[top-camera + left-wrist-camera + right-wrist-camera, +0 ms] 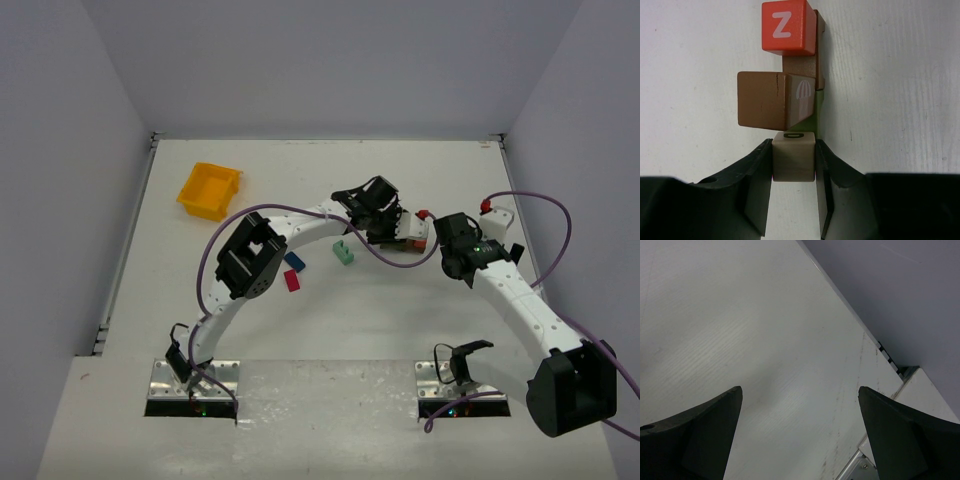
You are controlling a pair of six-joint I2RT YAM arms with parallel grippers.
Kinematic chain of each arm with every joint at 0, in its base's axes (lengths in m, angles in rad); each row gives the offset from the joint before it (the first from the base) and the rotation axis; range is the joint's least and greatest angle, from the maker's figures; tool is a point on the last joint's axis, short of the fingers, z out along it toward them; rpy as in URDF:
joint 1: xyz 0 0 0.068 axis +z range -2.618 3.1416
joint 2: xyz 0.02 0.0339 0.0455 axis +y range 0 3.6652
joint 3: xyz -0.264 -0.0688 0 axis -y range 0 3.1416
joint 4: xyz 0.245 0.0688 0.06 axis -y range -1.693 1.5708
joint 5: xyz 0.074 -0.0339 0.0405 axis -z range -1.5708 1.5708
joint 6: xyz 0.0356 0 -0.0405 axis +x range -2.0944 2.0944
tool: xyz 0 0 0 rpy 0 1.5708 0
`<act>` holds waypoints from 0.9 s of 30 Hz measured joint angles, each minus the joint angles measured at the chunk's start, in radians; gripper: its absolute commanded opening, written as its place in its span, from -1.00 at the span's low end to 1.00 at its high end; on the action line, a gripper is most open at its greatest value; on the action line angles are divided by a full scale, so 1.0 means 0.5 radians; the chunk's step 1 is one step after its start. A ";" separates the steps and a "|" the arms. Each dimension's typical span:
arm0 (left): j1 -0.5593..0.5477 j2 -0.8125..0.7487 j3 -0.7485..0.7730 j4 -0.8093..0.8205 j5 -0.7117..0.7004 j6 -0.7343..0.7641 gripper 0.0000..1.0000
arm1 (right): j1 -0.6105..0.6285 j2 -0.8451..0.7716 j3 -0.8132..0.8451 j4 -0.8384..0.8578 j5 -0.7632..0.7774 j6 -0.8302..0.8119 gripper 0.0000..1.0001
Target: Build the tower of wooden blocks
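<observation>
The left gripper (pixel 793 167) clamps a tan block (pixel 793 160) between its dark fingers (pixel 757 195) at 6 o'clock in the left wrist view. The block's far edge meets a larger brown block (pixel 762 106) at 12 o'clock from it. Further toward 12 o'clock sits a red-orange Z block (pixel 788 27), and a sliver of olive block (pixel 818 117) shows at 3 o'clock of the brown one. (Whether the tan block rests on the white table (pixel 890 100) or hangs just above it cannot be told.)

Seen from the top camera, the stack (pixel 412 238) lies at about 3 o'clock from the table's middle, between the two arms. The right gripper (pixel 799 390) stands spread wide and empty, facing bare table. Loose pieces wait at 9 o'clock of the stack: a teal block (pixel 343 252), and beyond it a blue block (pixel 295 261) and a red block (pixel 292 281). A yellow tray (pixel 209 190) sits apart at 10 o'clock from the table's middle.

The step appears to be seating the tan block against the stack. Doing it well likely means squaring the tan face to the brown one, which overhangs toward 9 o'clock. The fingers should then part only slightly and back straight toward 6 o'clock, so neither pad drags the tan block or nudges its offset neighbour.
</observation>
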 measured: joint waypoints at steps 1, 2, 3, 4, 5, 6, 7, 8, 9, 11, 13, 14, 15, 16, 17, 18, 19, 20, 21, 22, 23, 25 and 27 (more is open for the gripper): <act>0.000 0.000 0.000 0.000 0.000 -0.002 -0.38 | 0.000 0.000 0.000 0.000 0.000 0.000 0.97; 0.000 0.000 0.000 0.001 0.000 -0.003 -0.38 | 0.000 0.000 0.000 0.000 0.001 0.000 0.97; 0.000 0.000 0.000 0.001 0.000 -0.004 -0.38 | 0.000 0.000 0.000 0.000 0.000 0.000 0.97; 0.000 0.000 0.000 0.001 0.000 -0.004 -0.37 | 0.000 0.000 0.000 0.000 0.000 0.000 0.97; 0.000 0.000 0.000 0.001 -0.001 -0.005 -0.37 | 0.000 0.000 0.000 0.000 0.000 0.000 0.97; 0.000 0.000 0.000 0.002 -0.001 -0.006 -0.35 | 0.000 0.000 0.000 0.000 0.000 0.000 0.97; -0.001 0.000 0.000 0.002 -0.002 -0.006 -0.28 | 0.000 0.000 0.000 0.000 0.000 0.000 0.97; -0.001 0.000 0.000 0.003 -0.002 -0.007 -0.21 | 0.000 0.000 0.000 0.000 0.000 0.000 0.97; -0.001 0.000 0.000 0.003 -0.002 -0.009 -0.16 | 0.000 0.000 0.000 0.000 0.000 0.000 0.97; -0.002 0.000 -0.001 0.000 -0.003 -0.013 -0.09 | 0.000 0.000 0.000 0.000 0.001 0.000 0.97; -0.004 0.000 -0.002 -0.005 -0.004 -0.014 -0.06 | 0.000 0.000 0.000 0.000 0.000 0.000 0.97; -0.004 0.000 -0.002 -0.006 -0.005 -0.015 -0.06 | 0.000 0.000 0.000 0.000 0.001 -0.001 0.97; -0.005 0.000 -0.002 -0.006 -0.005 -0.015 -0.06 | 0.000 0.000 0.000 0.000 0.001 -0.001 0.97; -0.005 0.000 -0.002 -0.007 -0.005 -0.015 -0.06 | 0.000 0.000 0.000 0.000 0.000 -0.001 0.97; -0.005 0.000 -0.002 -0.007 -0.005 -0.015 -0.06 | 0.000 0.000 0.000 -0.001 0.000 -0.002 0.97; -0.005 0.000 -0.002 -0.007 -0.005 -0.015 -0.06 | 0.000 0.001 0.000 0.000 0.001 -0.002 0.97; -0.005 0.000 -0.002 -0.007 -0.005 -0.015 -0.05 | 0.000 0.001 0.000 0.000 0.000 -0.003 0.97; -0.005 0.000 -0.002 -0.007 -0.006 -0.015 -0.05 | 0.000 0.002 0.000 0.000 0.000 -0.005 0.97; -0.005 0.000 -0.002 -0.007 -0.006 -0.015 -0.05 | 0.000 0.004 0.000 0.000 0.000 -0.007 0.97; -0.005 0.000 -0.002 -0.007 -0.009 -0.016 -0.05 | 0.000 0.004 0.000 0.000 0.000 -0.008 0.97; -0.005 0.000 -0.002 -0.007 -0.012 -0.016 -0.05 | 0.000 0.005 0.000 0.000 0.000 -0.008 0.97; -0.005 0.000 -0.002 -0.007 -0.017 -0.015 -0.05 | 0.000 0.007 0.000 -0.001 0.000 -0.009 0.97; -0.005 0.000 -0.002 -0.005 -0.027 -0.014 -0.05 | 0.000 0.008 0.000 -0.001 0.000 -0.009 0.97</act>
